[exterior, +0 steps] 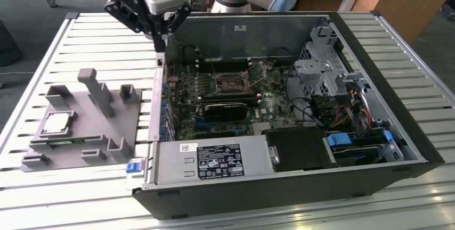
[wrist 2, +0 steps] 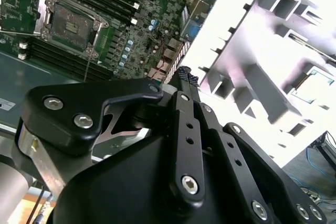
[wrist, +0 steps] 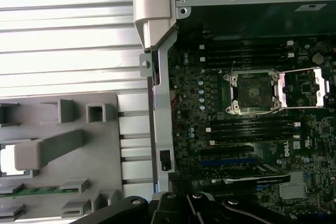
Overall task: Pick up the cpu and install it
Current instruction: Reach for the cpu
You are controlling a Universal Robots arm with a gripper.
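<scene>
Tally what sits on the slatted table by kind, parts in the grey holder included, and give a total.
computer case: 1
grey holder: 1
cpu: 1
memory stick: 1
Total: 4

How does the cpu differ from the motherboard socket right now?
The cpu lies flat on the grey tray outside the case; the socket sits on the motherboard inside it. The cpu's top is pale silver-grey; the socket is dark and empty, its frame swung open. Both are square and face up.
</scene>
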